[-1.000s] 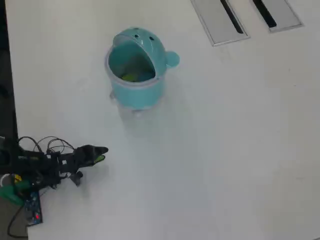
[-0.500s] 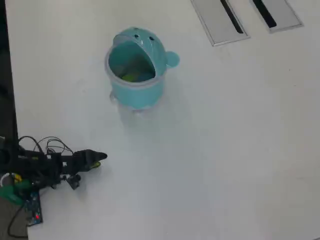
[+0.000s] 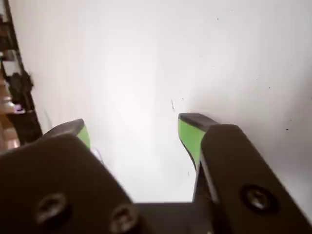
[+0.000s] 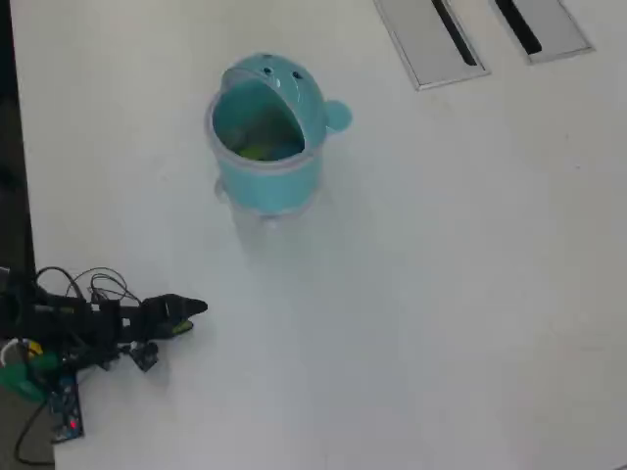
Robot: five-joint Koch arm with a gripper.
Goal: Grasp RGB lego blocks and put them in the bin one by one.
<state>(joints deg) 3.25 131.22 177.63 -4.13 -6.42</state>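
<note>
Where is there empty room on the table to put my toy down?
Nearly everywhere. The white table is bare right of the bin, below the two grey slots, and between bin and arm. Only the lower left corner, by the arm's wires, is crowded.

Both views bright w/ even, diffuse light; the white table (image 4: 441, 294) is near blown out, esp. in the wrist view, where the surface reads almost featureless. Overhead view is soft and low-res, w/ only a faint shadow below the bin (image 4: 266, 132) and a small one by the arm. In the wrist view the gripper (image 3: 131, 134) is close-up and blurry, edges smeared.
</note>
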